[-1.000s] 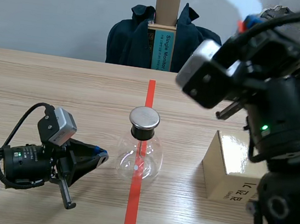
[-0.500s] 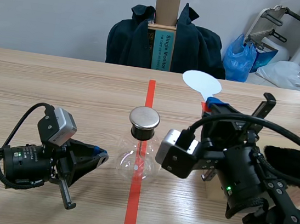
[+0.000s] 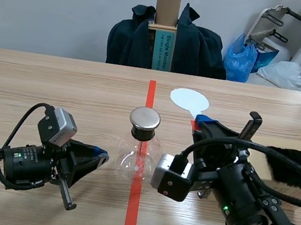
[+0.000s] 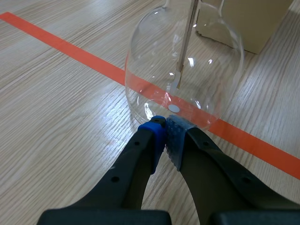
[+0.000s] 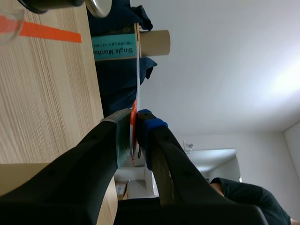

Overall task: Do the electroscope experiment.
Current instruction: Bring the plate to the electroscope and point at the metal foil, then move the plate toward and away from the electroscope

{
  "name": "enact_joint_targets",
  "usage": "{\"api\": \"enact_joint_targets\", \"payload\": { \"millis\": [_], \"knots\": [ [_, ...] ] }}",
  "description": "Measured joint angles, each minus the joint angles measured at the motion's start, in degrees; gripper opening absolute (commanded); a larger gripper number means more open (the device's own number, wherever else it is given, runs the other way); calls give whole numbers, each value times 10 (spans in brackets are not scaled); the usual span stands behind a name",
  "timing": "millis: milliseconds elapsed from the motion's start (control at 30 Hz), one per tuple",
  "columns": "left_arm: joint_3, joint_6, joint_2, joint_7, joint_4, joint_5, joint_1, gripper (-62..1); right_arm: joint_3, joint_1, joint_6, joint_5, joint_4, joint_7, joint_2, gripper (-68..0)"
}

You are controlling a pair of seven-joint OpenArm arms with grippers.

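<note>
The electroscope (image 3: pixel 142 144) is a clear glass flask with a round metal cap (image 3: pixel 145 118), standing on the red tape line at mid-table. My left gripper (image 3: pixel 99 157) lies low at the flask's left, shut on nothing, its tips (image 4: pixel 162 132) just short of the glass (image 4: pixel 187 61). My right gripper (image 3: pixel 200 122) is shut on the orange handle of a white round paddle (image 3: pixel 189 101), held roughly flat to the right of and behind the cap. In the right wrist view the paddle's thin edge (image 5: pixel 137 70) rises from between the fingers (image 5: pixel 133 121), with the cap (image 5: pixel 99 5) off to the side.
A tan cardboard box (image 3: pixel 279 145) stands at the right with a black fur cloth (image 3: pixel 294 165) on it, partly behind my right arm. A chair draped in a dark jacket (image 3: pixel 149 40) and holding a boxed item sits beyond the table's far edge.
My right arm has come down from high at the right to low over the table, bringing the paddle down and left toward the cap. The left arm has stayed still.
</note>
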Motion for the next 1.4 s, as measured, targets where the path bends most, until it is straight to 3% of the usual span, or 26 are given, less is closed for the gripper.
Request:
{"api": "enact_joint_targets", "payload": {
  "millis": [200, 800, 1400],
  "knots": [
    [0, 0, 0, 0, 0, 0, 0, -578, 1, 0, -19, -2, 0, 46, 0, -669],
    [0, 0, 0, -1, 0, 0, 0, -578, 1, -7, -19, -4, 0, 175, 6, -669],
    [0, 0, 0, -1, 0, 0, 0, -578, 1, -17, -19, -15, 0, 198, 6, -669]
  ]
}}
